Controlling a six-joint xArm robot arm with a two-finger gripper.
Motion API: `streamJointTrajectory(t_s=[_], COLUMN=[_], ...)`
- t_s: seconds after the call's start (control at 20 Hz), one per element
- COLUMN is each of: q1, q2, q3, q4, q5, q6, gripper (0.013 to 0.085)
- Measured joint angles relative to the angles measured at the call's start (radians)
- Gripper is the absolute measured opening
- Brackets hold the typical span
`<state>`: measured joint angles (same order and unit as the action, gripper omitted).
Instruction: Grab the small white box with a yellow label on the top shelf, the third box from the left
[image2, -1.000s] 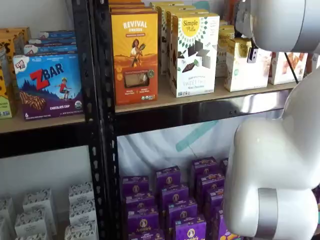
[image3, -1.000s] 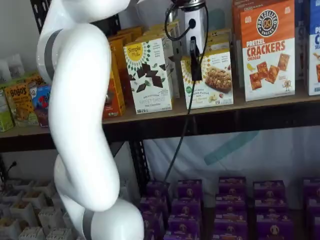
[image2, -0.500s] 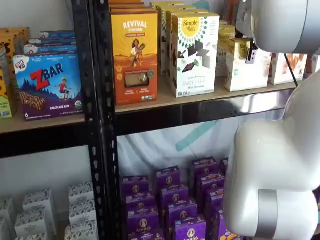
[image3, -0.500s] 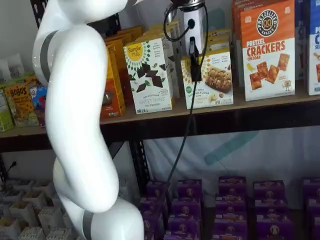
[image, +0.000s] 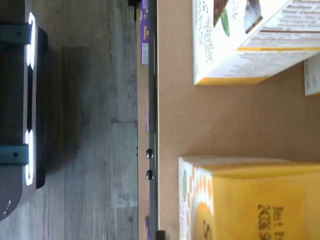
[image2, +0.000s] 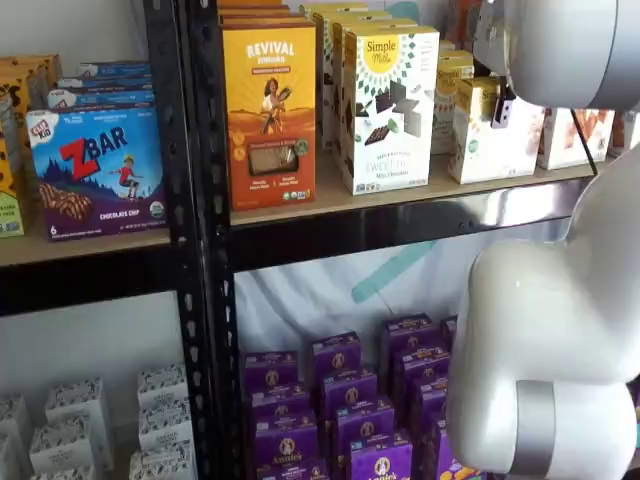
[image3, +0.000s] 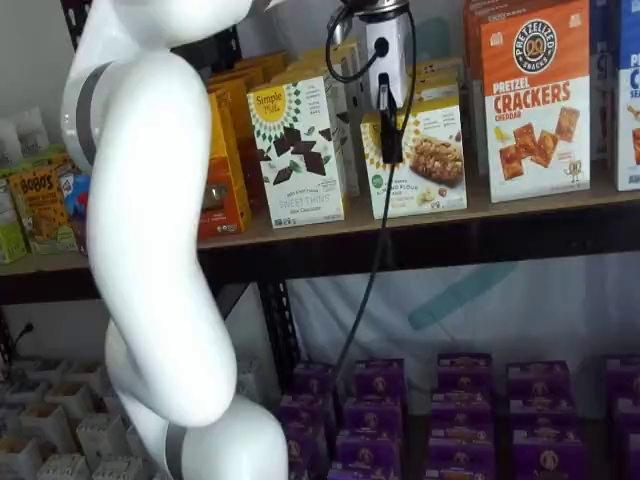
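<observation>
Little had changed over the last second. The arm's big white link (image3: 150, 250) had swung a bit further away from the tall chocolate-squares box (image3: 297, 150), uncovering more of the orange boxes behind it. The black finger and cable (image3: 375, 250) stayed almost where they were, hanging in front of the small white box (image3: 425, 165). That box sat upright on the top bench (image3: 520, 205), just beside the chocolate-squares box on its cracker-box side, apparently not lifted or shifted. In a shelf view the same small box (image2: 480, 140) showed its printed front, washed out by glare, with the dark finger across its upper edge. Only one finger showed side-on, so I couldn't tell whether the jaws were open or closed. The wrist view looked down on bare board between the chocolate-squares box (image: 250, 45) and the yellow top of the small box (image: 250, 205). My read: the elbow was being readjusted with the approach nearly done, and the grasp not yet confirmed.
</observation>
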<state>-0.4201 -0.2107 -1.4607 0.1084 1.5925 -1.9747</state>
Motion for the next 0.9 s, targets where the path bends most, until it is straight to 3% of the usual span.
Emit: streamJointTrajectory(t_s=[0.15, 0.25, 0.5, 0.65, 0.8, 0.9], q1=[-0.001, -0.002, -0.003, -0.004, -0.005, -0.006], q2=[-0.005, -0.008, -0.01, -0.008, -0.01, -0.01], q3=[0.006, 0.008, 0.011, 0.007, 0.009, 0.008], q4=[0.004, 0.008, 0.014, 0.017, 0.019, 0.02], q5=[-0.005, -0.007, -0.011, -0.007, -0.01, -0.009], q6=[-0.001, -0.002, -0.002, -0.002, -0.004, -0.004], gripper=[0.057, 0.049, 0.049, 0.041, 0.041, 0.037])
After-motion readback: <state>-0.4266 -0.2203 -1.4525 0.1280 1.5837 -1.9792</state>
